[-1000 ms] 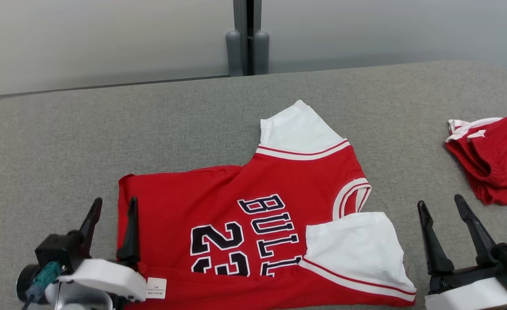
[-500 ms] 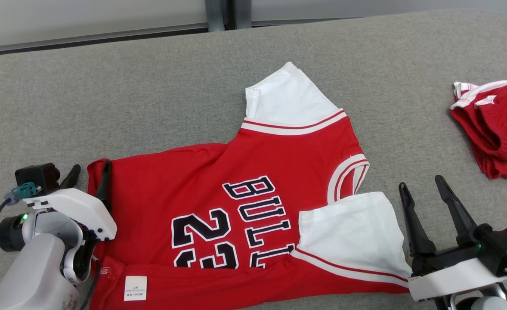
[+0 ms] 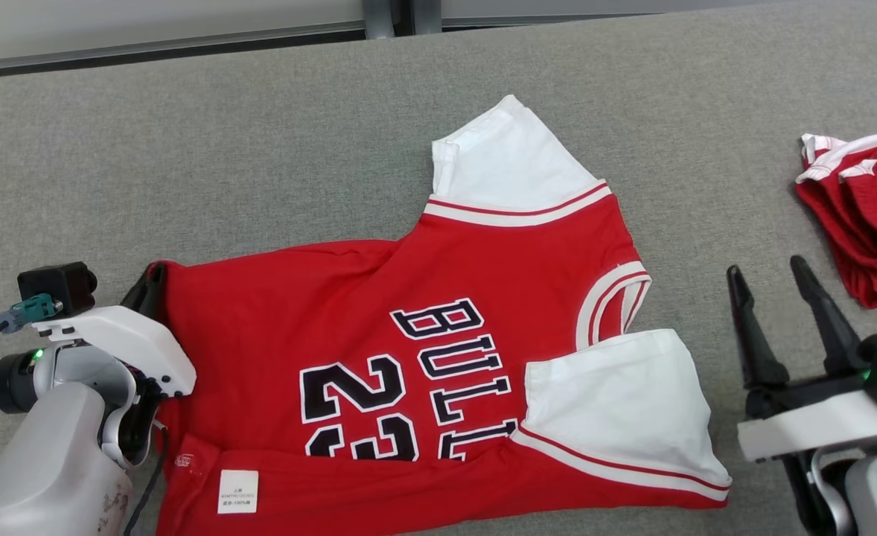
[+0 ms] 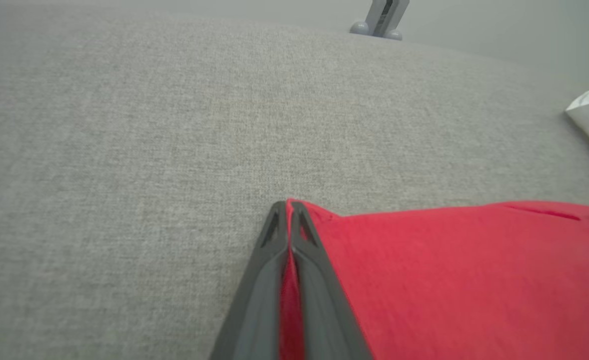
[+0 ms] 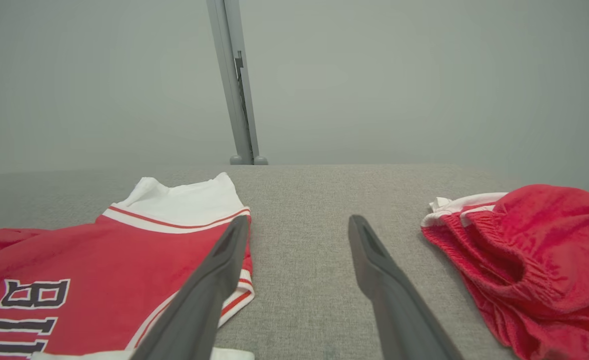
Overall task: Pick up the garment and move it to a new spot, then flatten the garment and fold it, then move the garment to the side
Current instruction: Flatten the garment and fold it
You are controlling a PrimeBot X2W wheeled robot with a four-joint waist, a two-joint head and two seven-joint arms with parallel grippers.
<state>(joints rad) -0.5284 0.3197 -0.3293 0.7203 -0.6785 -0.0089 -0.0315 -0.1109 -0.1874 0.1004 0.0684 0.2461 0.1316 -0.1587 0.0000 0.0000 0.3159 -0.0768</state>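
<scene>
The garment is a red jersey with white sleeves and dark lettering, spread sideways on the grey surface, its near edge folded over with a white label showing. My left gripper is shut on the jersey's far left hem corner; in the left wrist view red cloth is pinched between the closed fingers of the left gripper. My right gripper stands open over bare surface to the right of the jersey's collar, nothing between its fingers. The right wrist view looks past the open right gripper with the jersey at its left.
Crumpled red shorts with white trim lie at the right edge of the grey padded surface, also in the right wrist view as red shorts. A grey post and wall stand behind the surface's far edge.
The head camera tilted down, so the whole picture shifted. My left gripper moved forward to the jersey's left hem corner and shut on it. The right gripper stayed open.
</scene>
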